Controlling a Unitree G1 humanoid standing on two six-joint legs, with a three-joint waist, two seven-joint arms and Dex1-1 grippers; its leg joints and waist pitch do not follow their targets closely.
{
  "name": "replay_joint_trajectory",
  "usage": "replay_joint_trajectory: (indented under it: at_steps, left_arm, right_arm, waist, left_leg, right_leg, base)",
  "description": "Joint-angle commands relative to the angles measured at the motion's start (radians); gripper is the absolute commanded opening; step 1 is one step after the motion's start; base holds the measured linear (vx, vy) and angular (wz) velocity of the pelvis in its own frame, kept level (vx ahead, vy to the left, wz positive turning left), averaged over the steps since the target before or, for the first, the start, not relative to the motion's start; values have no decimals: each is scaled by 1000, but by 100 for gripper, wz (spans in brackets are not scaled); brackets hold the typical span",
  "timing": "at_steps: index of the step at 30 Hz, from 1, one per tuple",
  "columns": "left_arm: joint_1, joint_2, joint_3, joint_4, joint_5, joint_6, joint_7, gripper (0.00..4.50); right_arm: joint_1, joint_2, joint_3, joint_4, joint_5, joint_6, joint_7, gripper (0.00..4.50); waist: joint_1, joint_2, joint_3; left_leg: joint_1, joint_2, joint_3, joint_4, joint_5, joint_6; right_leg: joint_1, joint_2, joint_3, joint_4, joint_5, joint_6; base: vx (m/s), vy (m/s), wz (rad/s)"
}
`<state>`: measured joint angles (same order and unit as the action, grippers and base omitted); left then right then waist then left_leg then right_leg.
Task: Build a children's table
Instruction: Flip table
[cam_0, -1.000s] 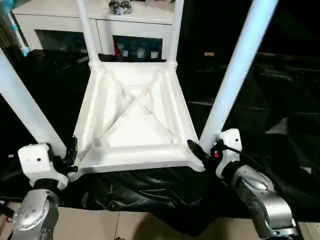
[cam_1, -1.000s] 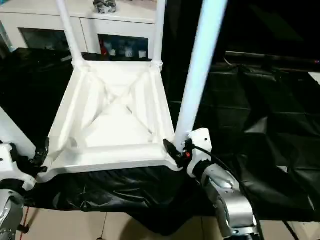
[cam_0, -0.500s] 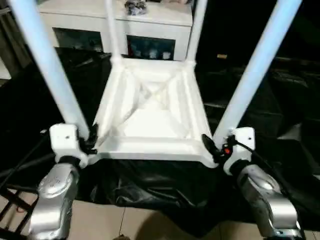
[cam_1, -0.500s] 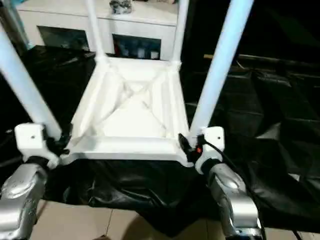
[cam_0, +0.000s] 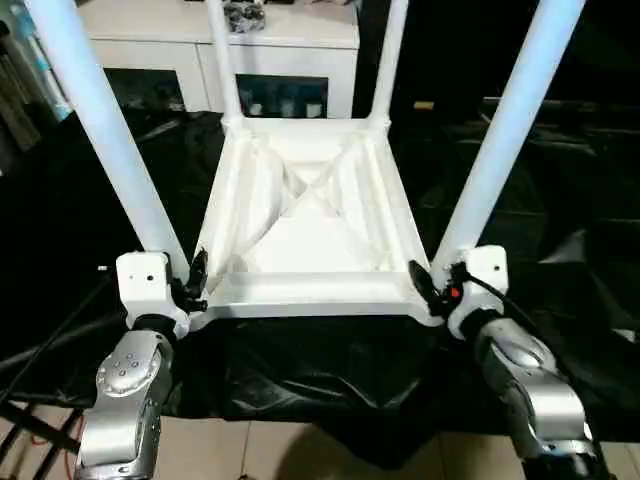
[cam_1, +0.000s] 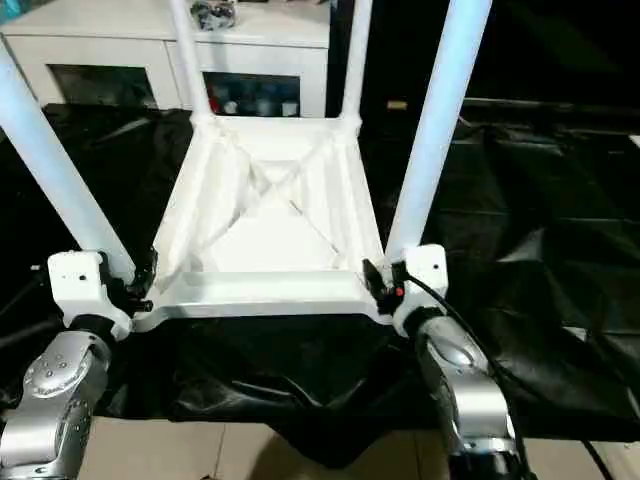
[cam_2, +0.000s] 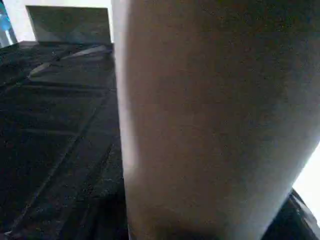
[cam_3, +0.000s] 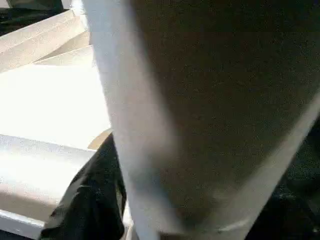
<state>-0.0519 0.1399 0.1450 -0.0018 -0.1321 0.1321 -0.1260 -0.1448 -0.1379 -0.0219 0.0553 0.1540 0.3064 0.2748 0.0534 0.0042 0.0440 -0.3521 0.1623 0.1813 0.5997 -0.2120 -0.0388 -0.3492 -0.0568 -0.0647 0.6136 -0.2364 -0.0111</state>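
Tabletop (cam_0: 305, 235) upside down on black-draped table (cam_0: 560, 200), ribbed underside up. Four legs standing in corner sockets: far pair (cam_0: 225, 60), near left leg (cam_0: 105, 130), near right leg (cam_0: 510, 130). Left tool (cam_0: 192, 285) clamped at base of near left leg; right tool (cam_0: 432, 290) at base of near right leg, grip hard to judge, cannot tell. Assembly looks nearly done. Left to do, likely: seating check, turning upright.

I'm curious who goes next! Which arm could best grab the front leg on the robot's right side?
Right. The right arm ends at that leg, by the tabletop corner; the left arm is across at the other front leg.
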Motion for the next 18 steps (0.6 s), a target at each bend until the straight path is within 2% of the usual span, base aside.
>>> replay_joint_trajectory:
  at_steps: [1, 2, 4, 5, 6, 7, 8, 9, 10, 11, 13, 14, 15, 16, 17, 18]
  left_arm:
    - [-44, -18, -53, 58, -7, 36, -39, 206]
    - [-60, -19, -46, 70, -14, 37, -41, 206]
    - [-90, -23, -27, 111, -20, 37, -28, 206]
    - [-93, -27, -18, 113, -32, 43, -26, 206]
    - [-95, -31, -10, 113, -41, 48, -23, 206]
    - [-97, -30, -2, 120, -51, 50, -25, 206]
    - [-98, -28, 1, 128, -56, 47, -33, 206]
    - [-98, -26, 2, 136, -60, 44, -40, 206]
    - [-97, -26, 4, 138, -63, 45, -42, 206]
    - [-97, -21, 9, 137, -70, 50, -50, 206]
    - [-106, -15, 13, 158, -68, 40, -58, 206]
    - [-117, -12, 19, 181, -67, 26, -64, 206]
    - [-118, -10, 19, 192, -61, 20, -61, 206]
    - [-117, -7, 18, 205, -49, 14, -56, 206]
    - [-117, -15, 26, 206, -55, 11, -49, 206]
    - [-119, -18, 31, 208, -59, 12, -46, 206]
  right_arm:
    - [-59, 3, 19, -6, 6, 14, 14, 302]
    - [-62, 3, 16, -17, 10, 11, 16, 313]
    - [-71, 6, 4, -14, 11, -3, 13, 318]
    - [-47, 5, -10, -56, 26, -9, 15, 318]
    - [-33, 5, -21, -80, 39, -13, 14, 318]
    - [-10, 8, -36, -114, 56, -16, 10, 318]
    - [8, 8, -47, -139, 65, -21, 7, 318]
    - [30, 6, -57, -162, 73, -30, 7, 318]
    - [44, 5, -61, -176, 78, -34, 10, 318]
    - [76, -3, -64, -216, 82, -41, 18, 318]
    - [107, -17, -67, -239, 67, -53, 20, 318]
    - [121, -18, -76, -243, 71, -52, 23, 318]
    - [135, -21, -85, -247, 74, -46, 23, 318]
    - [165, -32, -107, -263, 90, -28, 34, 318]
    - [190, -47, -121, -282, 107, -21, 56, 318]
    - [198, -54, -127, -290, 114, -17, 65, 318]
  waist:
    - [1, 13, -37]
    - [-4, 4, -37]
    - [-2, -2, -37]
    - [4, 23, -39]
    - [5, 36, -38]
    - [4, 15, -42]
    - [7, 21, -47]
    - [9, 19, -48]
    - [10, 28, -48]
    - [14, 12, -50]
    - [13, 17, -50]
    - [15, 5, -50]
    - [13, 6, -44]
    - [11, -3, -42]
    - [16, 7, -39]
    - [15, 16, -38]
  left_leg:
    - [7, 78, -39, -89, -208, 2]
    - [8, 78, -37, -89, -218, -3]
    - [9, 75, -36, -88, -217, -10]
    - [7, 75, -39, -87, -203, -14]
    - [9, 76, -39, -87, -209, -19]
    - [6, 79, -39, -87, -193, -15]
    - [4, 76, -37, -80, -144, 1]
    - [0, 74, -35, -77, -117, 24]
    - [-1, 73, -36, -76, -110, 30]
    - [-6, 74, -35, -75, -89, 51]
    - [-8, 74, -35, -74, -83, 60]
    - [-6, 74, -33, -72, -83, 69]
    - [-6, 72, -32, -75, -115, 69]
    - [-7, 73, -31, -78, -134, 67]
    - [0, 76, -32, -81, -175, 54]
    - [-2, 79, -36, -87, -208, 39]
  right_leg:
    - [8, -97, 66, -84, -207, -148]
    - [7, -93, 66, -88, -204, -146]
    - [7, -94, 68, -86, -185, -147]
    - [10, -99, 68, -81, -165, -151]
    - [7, -97, 68, -84, -153, -148]
    - [15, -95, 67, -79, -101, -150]
    - [16, -96, 68, -72, -22, -160]
    - [18, -97, 68, -68, 14, -168]
    - [19, -97, 67, -67, 20, -170]
    - [24, -100, 66, -66, 24, -170]
    - [21, -99, 64, -67, 14, -168]
    - [18, -98, 64, -68, -9, -165]
    - [12, -98, 63, -76, -76, -163]
    - [12, -97, 63, -81, -117, -155]
    - [6, -98, 65, -88, -181, -141]
    - [8, -96, 64, -93, -215, -126]
  base:
    - [0, 0, 0]
    - [0, 0, 0]
    - [0, 0, 0]
    - [0, 0, 0]
    - [0, 0, 0]
    - [0, 0, 0]
    - [0, 0, 0]
    - [0, 0, 0]
    - [0, 0, 0]
    - [0, 0, 0]
    - [0, 0, 0]
    - [0, 0, 0]
    - [0, 0, 0]
    - [0, 0, 0]
    - [0, 0, 0]
    - [0, 0, 0]
